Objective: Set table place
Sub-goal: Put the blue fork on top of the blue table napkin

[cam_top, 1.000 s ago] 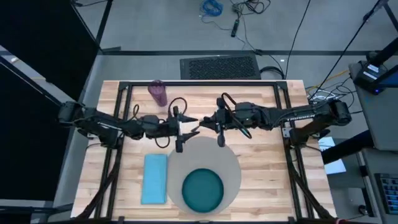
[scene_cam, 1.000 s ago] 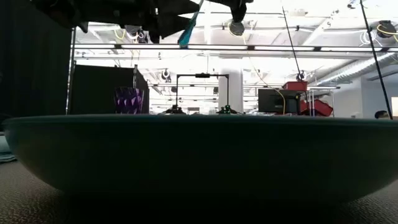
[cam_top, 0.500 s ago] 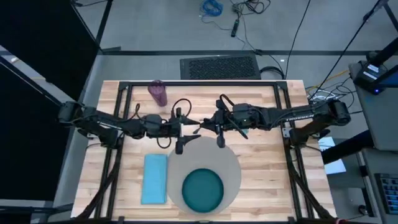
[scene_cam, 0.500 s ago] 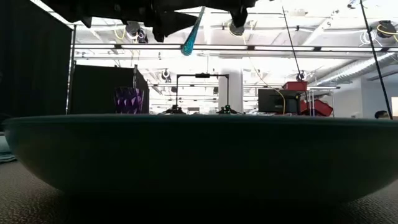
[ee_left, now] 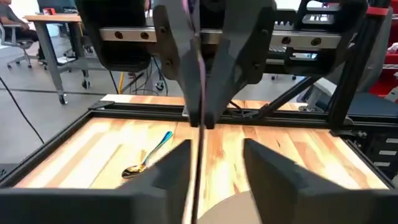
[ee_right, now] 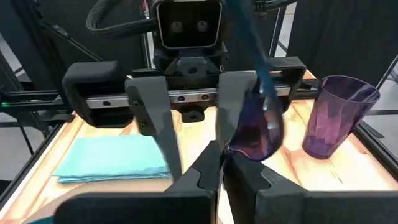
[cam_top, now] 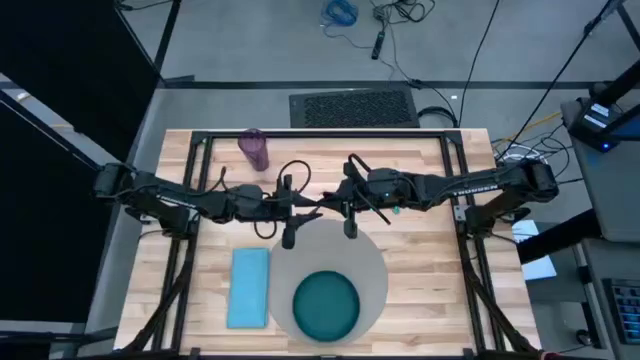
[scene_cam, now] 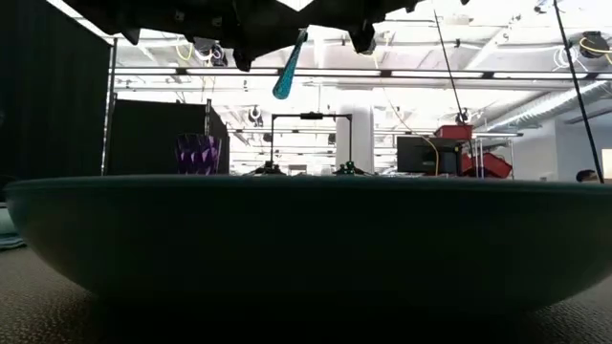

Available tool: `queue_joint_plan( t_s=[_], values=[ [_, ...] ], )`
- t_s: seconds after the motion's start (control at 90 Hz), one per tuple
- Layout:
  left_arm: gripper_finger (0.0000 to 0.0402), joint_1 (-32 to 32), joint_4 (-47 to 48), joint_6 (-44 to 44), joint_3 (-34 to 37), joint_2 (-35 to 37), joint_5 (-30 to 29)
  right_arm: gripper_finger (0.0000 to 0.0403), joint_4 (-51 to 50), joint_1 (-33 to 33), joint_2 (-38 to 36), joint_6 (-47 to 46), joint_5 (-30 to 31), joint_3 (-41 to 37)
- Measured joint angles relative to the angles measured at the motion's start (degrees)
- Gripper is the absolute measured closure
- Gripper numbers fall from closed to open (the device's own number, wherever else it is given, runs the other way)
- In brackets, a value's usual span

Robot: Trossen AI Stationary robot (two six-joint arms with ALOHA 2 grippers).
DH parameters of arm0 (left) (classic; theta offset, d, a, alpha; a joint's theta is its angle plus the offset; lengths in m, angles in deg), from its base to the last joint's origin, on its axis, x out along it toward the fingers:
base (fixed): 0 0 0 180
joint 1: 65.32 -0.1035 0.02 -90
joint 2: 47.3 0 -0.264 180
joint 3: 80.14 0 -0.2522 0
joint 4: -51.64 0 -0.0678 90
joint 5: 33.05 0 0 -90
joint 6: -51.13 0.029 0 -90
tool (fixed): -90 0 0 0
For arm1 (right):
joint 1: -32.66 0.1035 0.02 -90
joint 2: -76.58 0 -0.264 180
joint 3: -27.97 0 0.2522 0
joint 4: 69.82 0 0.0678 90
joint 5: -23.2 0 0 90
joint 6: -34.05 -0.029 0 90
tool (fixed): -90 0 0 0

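Both grippers meet above the middle of the table point(cam_top: 420, 265), just beyond the grey-beige mat point(cam_top: 372, 252). My right gripper point(ee_right: 222, 169) is shut on a teal-handled piece of cutlery point(ee_right: 258, 127); its handle point(scene_cam: 290, 67) slants down in the low view. My left gripper point(ee_left: 217, 167) is open, one finger on either side of that piece, seen edge-on point(ee_left: 199, 118). On the mat sits the teal plate point(cam_top: 325, 305), with the light-blue napkin point(cam_top: 249, 287) lying to its left. The purple cup point(cam_top: 254, 148) stands at the far left. A teal-handled spoon point(ee_left: 147, 158) lies on the boards. My right gripper pinches the metal end point(ee_right: 239, 149) of the cutlery piece between its two shut fingers. The fingers come level from the table's right side. The piece is lifted clear of the table, and its teal handle point(ee_right: 255, 56) sticks out toward my left gripper.
A black metal frame point(cam_top: 320, 133) borders the table, with struts along both sides. Bare boards lie to the right of the mat point(cam_top: 430, 280) and between the cup and the arms point(cam_top: 330, 160).
My right gripper has moved a little toward the table's left edge, closer to my left gripper, carrying the cutlery piece. In the low view the teal handle now reaches lower than a second ago.
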Motion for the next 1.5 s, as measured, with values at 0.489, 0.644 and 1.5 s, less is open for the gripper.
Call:
queue_joint_plan(
  t_s=[0.489,0.644,1.5],
  values=[
    [0.0401,0.02,-0.52,2.07,-0.09,0.04,-2.63,0.0376,3.38,-0.02,-0.03,-1.93,0.46,-0.04],
    [0.0401,0.02,-1.28,2.06,-0.09,0.04,-3.32,0.0317,2.23,-0.51,-0.04,-5.81,0.43,-0.04],
    [0.0401,1.46,35.62,-28.12,-0.04,22.70,-12.63,0.0144,-33.88,-3.11,-0.96,-8.93,15.07,5.27]
  ],
)
